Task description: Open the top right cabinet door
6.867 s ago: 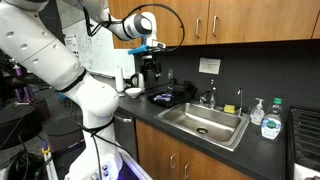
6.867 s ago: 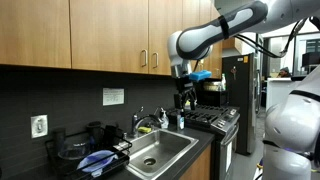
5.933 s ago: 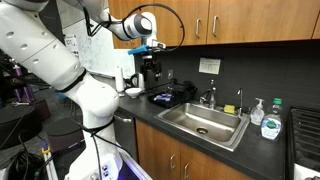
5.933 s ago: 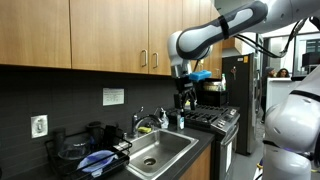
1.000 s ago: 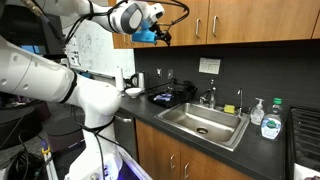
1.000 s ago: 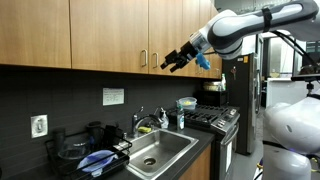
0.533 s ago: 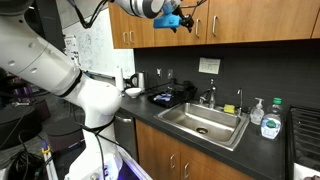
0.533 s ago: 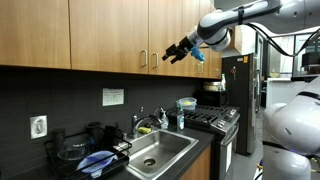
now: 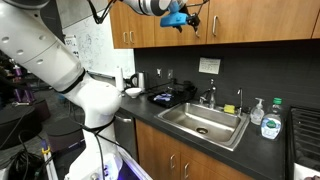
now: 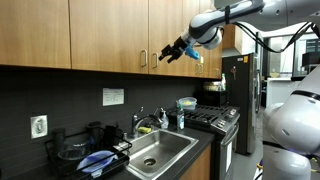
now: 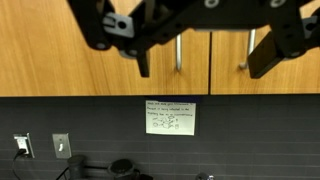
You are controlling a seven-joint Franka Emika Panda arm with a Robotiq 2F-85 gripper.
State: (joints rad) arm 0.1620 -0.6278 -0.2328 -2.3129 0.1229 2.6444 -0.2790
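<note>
Well, the top right cabinet door (image 11: 300,82) is still flush with its neighbour in every view, with no gap along the seam, so nothing of the actual opening is done yet. It hangs on the wall above the sink, to the right of the seam between the two tall wood doors (image 10: 180,20).

My hand (image 11: 200,55) is raised to the lower edge of those upper cabinets and faces them. Its two fingers are spread wide and hold nothing. In the wrist view they straddle the seam, with one finger (image 11: 265,55) across the lower left corner of the target door. In an exterior view the hand (image 10: 168,57) looks near the door front, but I cannot tell whether it touches.

What I judge is left: shift right onto the slim silver bar handle (image 10: 155,60), bring the fingers around it, clamp, then draw the door outward on its hinge.
</note>
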